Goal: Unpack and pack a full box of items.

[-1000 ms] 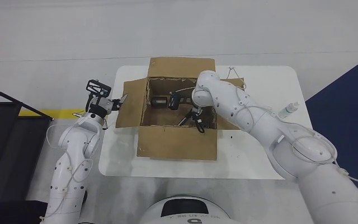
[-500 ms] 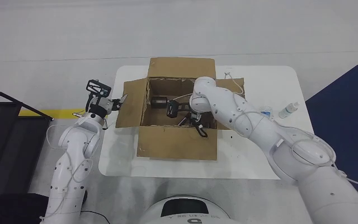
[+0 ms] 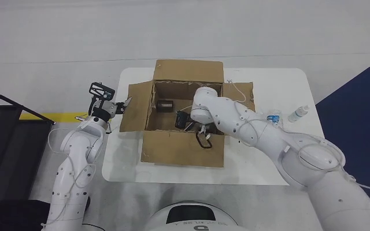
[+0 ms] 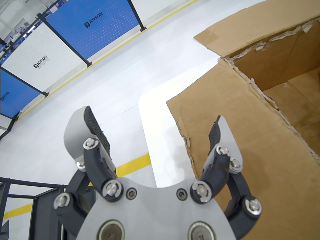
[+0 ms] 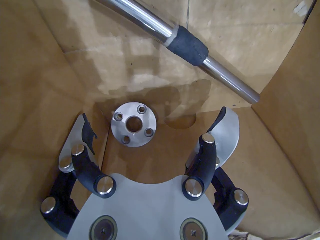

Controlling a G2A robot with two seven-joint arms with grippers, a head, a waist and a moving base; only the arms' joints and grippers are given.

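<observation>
Two pincers are both spread open and hold nothing. The left pincer point(image 4: 153, 113) hovers at the left edge of the surface point(image 3: 277, 156), just beside the outer left flap of the cardboard box point(image 3: 188, 70). The box sits mid-surface with its flaps folded out, and a dark cylinder point(image 3: 165, 105) lies inside near its left wall. The right pincer point(image 5: 153, 112) hangs inside the box above a round metal flange point(image 5: 134, 127) on the box bottom, with a shiny tube point(image 5: 130, 8), banded black, beyond it. Farther right on the surface sits a small bottle point(image 3: 298, 113).
</observation>
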